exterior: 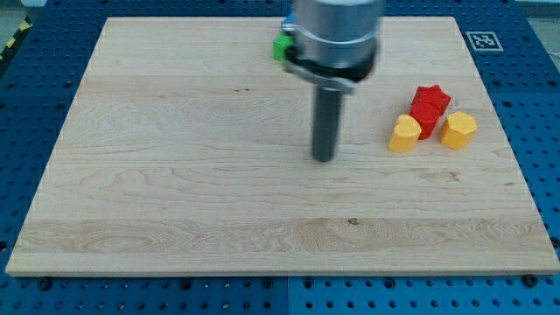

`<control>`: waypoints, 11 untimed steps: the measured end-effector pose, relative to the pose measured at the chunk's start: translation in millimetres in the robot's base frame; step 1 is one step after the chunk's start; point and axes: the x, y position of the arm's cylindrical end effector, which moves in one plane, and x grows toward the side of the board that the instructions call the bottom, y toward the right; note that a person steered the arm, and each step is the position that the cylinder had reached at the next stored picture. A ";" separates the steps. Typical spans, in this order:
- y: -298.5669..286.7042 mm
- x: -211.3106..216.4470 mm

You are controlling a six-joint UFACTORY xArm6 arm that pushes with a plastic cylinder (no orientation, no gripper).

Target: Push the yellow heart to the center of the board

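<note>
My tip (324,158) stood on the wooden board (175,175) near its middle, a little toward the view's right, touching no block. The tool was a plain rod with nothing that opens or closes, and it held nothing.

The yellow heart (404,134) lay well to the view's right of my tip, at about the same height in the view. It was touching, or just beside, a red block (429,108), which sat up and to its right; a separate red block behind that one looked star-like, but I could not be sure. A second yellow block (458,129), roughly hexagonal, sat just right of the red ones.

A green block (280,46) showed near the board's top edge, mostly hidden behind the arm's housing (337,35); shape not readable.
</note>
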 end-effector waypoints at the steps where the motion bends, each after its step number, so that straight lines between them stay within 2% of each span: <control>1: 75.1 13.5; 2: 81.9 18.5; 5: 87.6 -6.8; 6: 109.9 -6.8; 9: 105.6 -27.7; 11: 51.9 -37.9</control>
